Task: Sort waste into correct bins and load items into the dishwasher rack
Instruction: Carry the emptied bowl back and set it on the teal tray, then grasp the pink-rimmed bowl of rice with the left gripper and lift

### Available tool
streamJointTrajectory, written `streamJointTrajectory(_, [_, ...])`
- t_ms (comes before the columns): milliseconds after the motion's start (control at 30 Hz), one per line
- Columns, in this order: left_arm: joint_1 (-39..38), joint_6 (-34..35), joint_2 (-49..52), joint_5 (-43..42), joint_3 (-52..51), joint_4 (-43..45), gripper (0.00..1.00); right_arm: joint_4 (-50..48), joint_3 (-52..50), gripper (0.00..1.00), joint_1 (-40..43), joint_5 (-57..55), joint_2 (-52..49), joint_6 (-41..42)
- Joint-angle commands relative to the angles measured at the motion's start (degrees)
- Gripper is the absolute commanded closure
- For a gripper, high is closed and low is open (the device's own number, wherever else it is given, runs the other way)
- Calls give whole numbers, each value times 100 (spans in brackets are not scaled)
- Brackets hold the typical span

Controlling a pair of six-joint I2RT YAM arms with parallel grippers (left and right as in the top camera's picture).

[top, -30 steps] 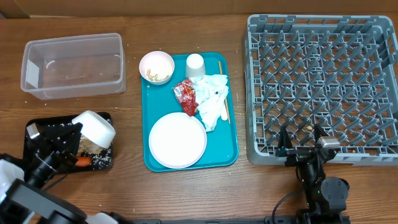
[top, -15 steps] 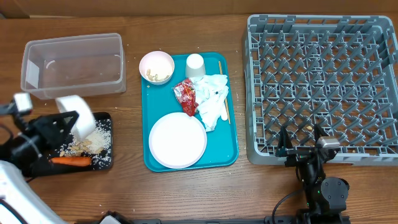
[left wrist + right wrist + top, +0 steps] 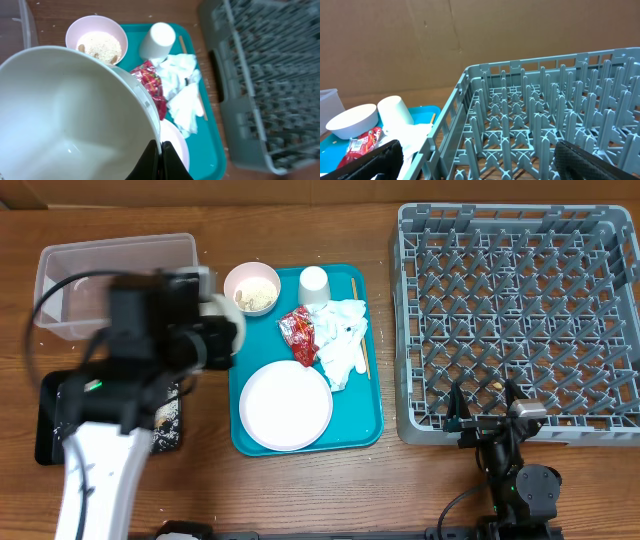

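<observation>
One bowl pinched by left end effector, arm raised beside tray.

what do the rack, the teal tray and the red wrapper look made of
The dishwasher rack: grey moulded plastic, matte, uniform pegs. The teal tray: likely smooth plastic, faint sheen, rounded rim. The red wrapper: thin plastic or foil film, crinkled and shiny.

The grey pegged rack fills the middle and right. To its left a teal tray holds a pale pink bowl, a white cup, a red wrapper and a napkin. The right gripper has its dark fingers wide apart at the bottom corners.
</observation>
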State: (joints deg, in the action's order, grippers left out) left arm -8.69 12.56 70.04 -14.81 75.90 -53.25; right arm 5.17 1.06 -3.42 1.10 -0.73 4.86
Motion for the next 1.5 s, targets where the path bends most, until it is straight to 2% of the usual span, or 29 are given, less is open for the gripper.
streamJointTrajectory(0, [-802, 417, 577, 1956, 94, 278, 96, -35, -59, 0, -15, -20, 50, -20])
streamJointTrajectory(100, [-1193, 417, 1189, 2507, 94, 612, 96, -35, -59, 0, -15, -20, 50, -17])
streamJointTrajectory(300, [-1462, 420, 2337, 2549, 94, 990, 96, -35, -59, 0, -15, -20, 50, -17])
streamJointTrajectory(667, [-1469, 415, 3294, 2743, 94, 1086, 96, -35, -59, 0, -15, -20, 50, -17])
streamJointTrajectory(700, [-1469, 415, 3338, 2743, 94, 1088, 89, -35, -59, 0, -15, -20, 50, -17])
streamJointTrajectory(767, [-1469, 413, 3359, 2743, 94, 1086, 57, -35, -59, 0, -15, -20, 50, -17])
streamJointTrajectory(833, [-1469, 413, 3351, 2743, 98, 1067, 33, -35, -59, 0, -15, -20, 50, -17])
streamJointTrajectory(933, [-1469, 243, 3333, 2743, 212, 944, 18, -35, -59, 0, -15, -20, 50, -17])
streamJointTrajectory(1067, [-1436, -15, 3333, 2702, 616, 761, 12, -35, -59, 0, -15, -22, 50, -20])
streamJointTrajectory(1133, [-1349, -15, 3338, 2605, 898, 647, 12, -35, -59, 0, -15, -20, 50, -17])
streamJointTrajectory(1267, [-938, -15, 3423, 1456, 1554, 337, 12, -35, -59, 0, -15, -20, 50, -17])
streamJointTrajectory(1367, [-605, -66, 3628, 546, 2090, -74, 9, -35, -59, 0, -15, -20, 50, -17])
streamJointTrajectory(1467, [-479, -404, 3954, 424, 2564, -514, 7, -35, -59, 0, -15, -20, 50, -17])
